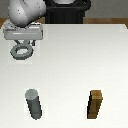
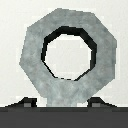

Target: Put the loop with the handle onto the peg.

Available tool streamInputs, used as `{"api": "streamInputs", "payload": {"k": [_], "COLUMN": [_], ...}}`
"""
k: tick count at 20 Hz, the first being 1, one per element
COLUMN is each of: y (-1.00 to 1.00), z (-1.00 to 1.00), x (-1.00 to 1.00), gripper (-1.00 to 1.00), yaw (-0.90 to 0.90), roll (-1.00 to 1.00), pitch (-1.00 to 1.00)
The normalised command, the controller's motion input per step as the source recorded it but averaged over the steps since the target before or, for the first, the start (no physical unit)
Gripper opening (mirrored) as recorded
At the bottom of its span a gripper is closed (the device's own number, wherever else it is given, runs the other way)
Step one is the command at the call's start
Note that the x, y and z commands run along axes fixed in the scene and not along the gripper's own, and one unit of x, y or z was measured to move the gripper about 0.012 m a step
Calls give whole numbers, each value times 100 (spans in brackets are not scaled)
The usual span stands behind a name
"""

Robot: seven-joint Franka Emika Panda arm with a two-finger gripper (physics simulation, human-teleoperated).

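The loop with the handle (image 1: 21,51) is a flat gray ring at the far side of the table, on the exterior view's left. My gripper (image 1: 23,42) stands right over it, open around its stubby handle. In the wrist view the loop (image 2: 34,60) fills the picture with its round hole open, and the handle runs down between my dark fingertips (image 2: 25,103). The peg (image 1: 34,104), an upright gray cylinder, stands near the front edge on the exterior view's left, well apart from the loop.
A brown wooden block (image 1: 96,105) stands upright near the front edge on the exterior view's right. The white table (image 1: 80,60) spreads between loop and peg. The robot's dark base (image 1: 65,12) sits behind the far edge.
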Motion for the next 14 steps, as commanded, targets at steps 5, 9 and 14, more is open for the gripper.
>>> {"api": "streamInputs", "payload": {"k": [5,9,14], "y": [0,0,0], "z": [0,25,100], "x": [0,0,0], "gripper": [-100,-100,-100], "yaw": [0,0,0], "roll": [0,0,0], "pitch": [0,0,0]}}
